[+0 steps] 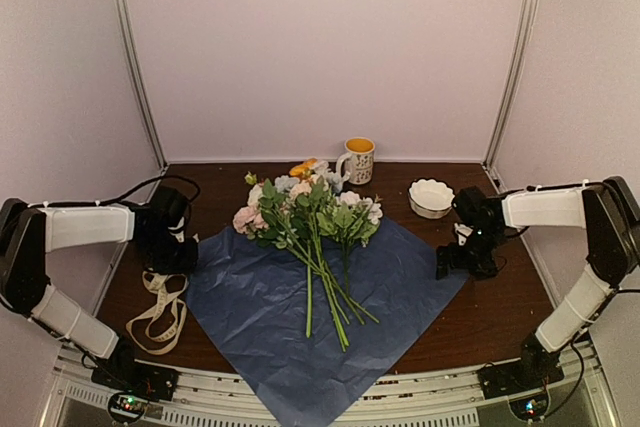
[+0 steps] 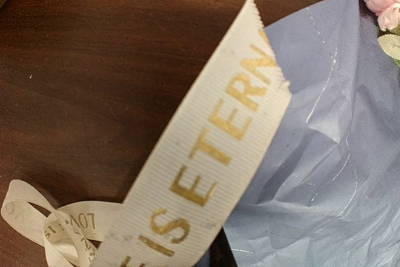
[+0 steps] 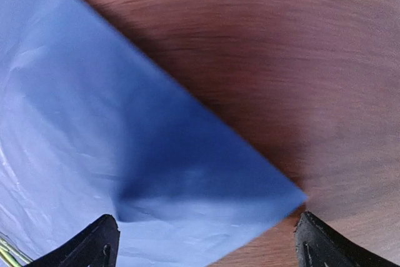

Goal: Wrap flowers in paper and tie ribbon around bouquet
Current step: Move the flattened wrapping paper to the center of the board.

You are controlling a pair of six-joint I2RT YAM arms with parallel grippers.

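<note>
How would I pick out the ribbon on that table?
Start at the big blue paper sheet spread in the middle of the dark wooden table. Just off its left edge lies a loosely coiled ribbon. It is the only narrow cream strip there, printed with gold lettering.

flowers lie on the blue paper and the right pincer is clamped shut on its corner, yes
No: the right pincer is open, fingers spread wide at the paper corner, as the right wrist view shows. The flowers do lie on the paper.
</note>
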